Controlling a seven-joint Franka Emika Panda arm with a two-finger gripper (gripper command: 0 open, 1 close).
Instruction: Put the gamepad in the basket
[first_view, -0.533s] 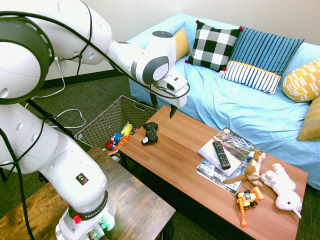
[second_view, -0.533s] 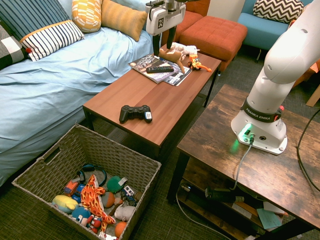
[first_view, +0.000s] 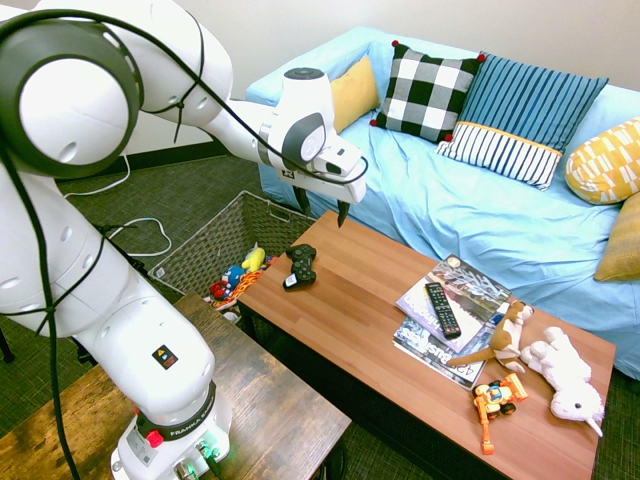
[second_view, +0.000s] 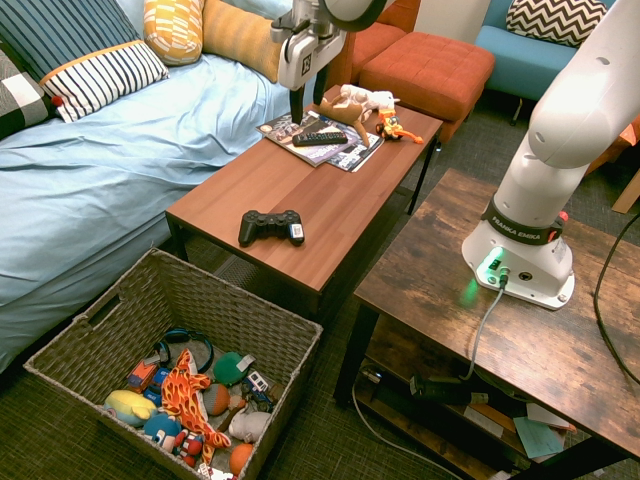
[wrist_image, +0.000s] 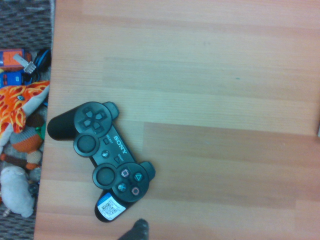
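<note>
The black gamepad (first_view: 300, 265) lies flat near the end of the reddish wooden coffee table (first_view: 370, 320), close to the edge above the basket. It also shows in the second exterior view, gamepad (second_view: 270, 227), and in the wrist view, gamepad (wrist_image: 102, 160), buttons up with a white sticker on one horn. The woven basket (first_view: 205, 240) stands on the floor just beyond that table end, and several toys lie inside the basket (second_view: 105, 310). My gripper (first_view: 322, 207) hangs open and empty above the table, higher than the gamepad and a little toward the sofa; it shows again as gripper (second_view: 309, 100).
A slim remote (first_view: 442, 309) rests on magazines (first_view: 440, 350) mid-table. Plush animals (first_view: 560, 375) and an orange toy (first_view: 497, 398) lie at the far end. The blue sofa (first_view: 480, 220) with cushions runs along one side, and a dark wooden table (second_view: 480, 300) stands opposite.
The arm has swung along the table toward the gamepad end, carrying the gripper closer to the gamepad. The fingers stay apart. The gamepad has not moved.
</note>
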